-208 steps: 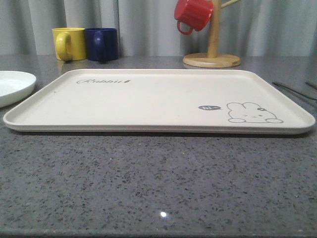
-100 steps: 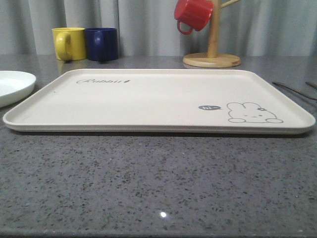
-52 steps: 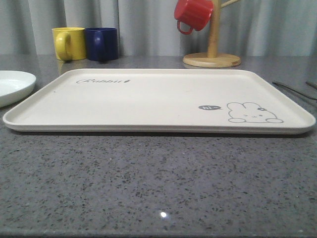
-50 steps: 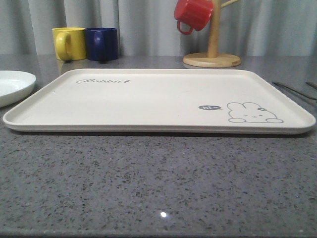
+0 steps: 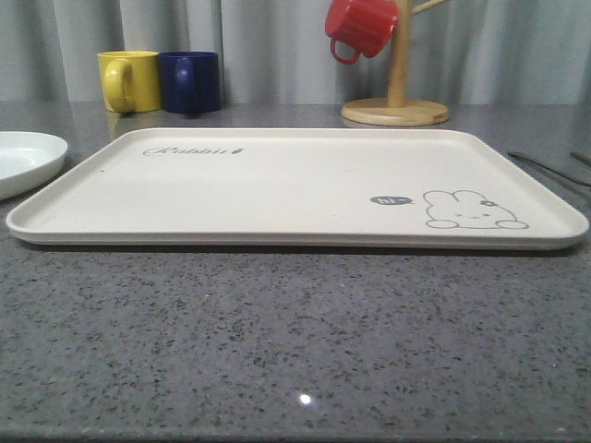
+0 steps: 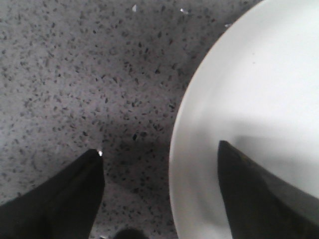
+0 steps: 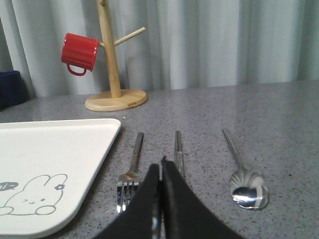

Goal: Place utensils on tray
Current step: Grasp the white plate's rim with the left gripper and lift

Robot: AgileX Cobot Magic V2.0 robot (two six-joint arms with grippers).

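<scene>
The utensils lie on the speckled grey table (image 7: 279, 114) just beside the tray's (image 5: 277, 189) right edge, none of them on it: the fork (image 7: 130, 169) lies nearest the tray, tines toward the camera, the chopsticks (image 7: 178, 149) next to it, and the spoon (image 7: 244, 184) farthest out, bowl toward the camera. All three lie roughly parallel and apart from one another. The right gripper (image 7: 160, 174) has its fingers clenched together, holding nothing, in front of the chopsticks. The left gripper (image 6: 159, 164) has its fingers spread, released, straddling the rim of the white plate (image 6: 259, 99) to the tray's left. Behind the tray stand a yellow mug (image 5: 129, 81), a dark blue mug (image 5: 189, 82) and a wooden mug tree (image 5: 395, 92) carrying a red mug (image 5: 360, 26).
</scene>
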